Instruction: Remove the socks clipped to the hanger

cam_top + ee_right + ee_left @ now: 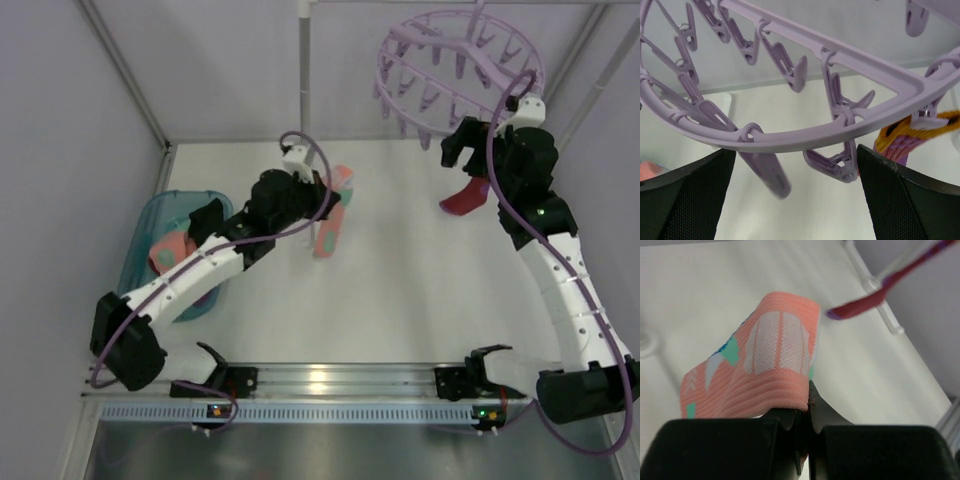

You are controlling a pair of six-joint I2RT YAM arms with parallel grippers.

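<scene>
Top external view, toward 1 o'clock: round lilac hanger (455,55) hung up off the white worktop (400,290), pegs dangling all round its ring, near a white pole (303,70) at 12 o'clock. At the hanger's 6 o'clock edge, the right tool (475,140), raised high on its arm. Just under that, a dark red sock (463,197) hanging limp, clear of the worktop; cannot tell what holds it. Near centre, the left tool (333,200) clamped on a salmon sock (333,225) with teal patches, well apart from the hanger. At 9 o'clock, a teal translucent tub (150,215) with pink fabric inside.

Left wrist view: left tool (807,405) narrow, fingers pressed together with the salmon sock (775,355) pinched between, fabric draped up toward 11 o'clock. At 1 o'clock, the dark red sock (860,307) as a slanting strip with a purple tip.

Right wrist view: right tool (795,172) spread wide, gripping nothing. Hanger (875,112) ring crossing between the two fingers, one peg (835,160) just beside the finger at 4 o'clock. At 3 o'clock, an orange-and-purple sock (902,142) clipped to the ring.
</scene>
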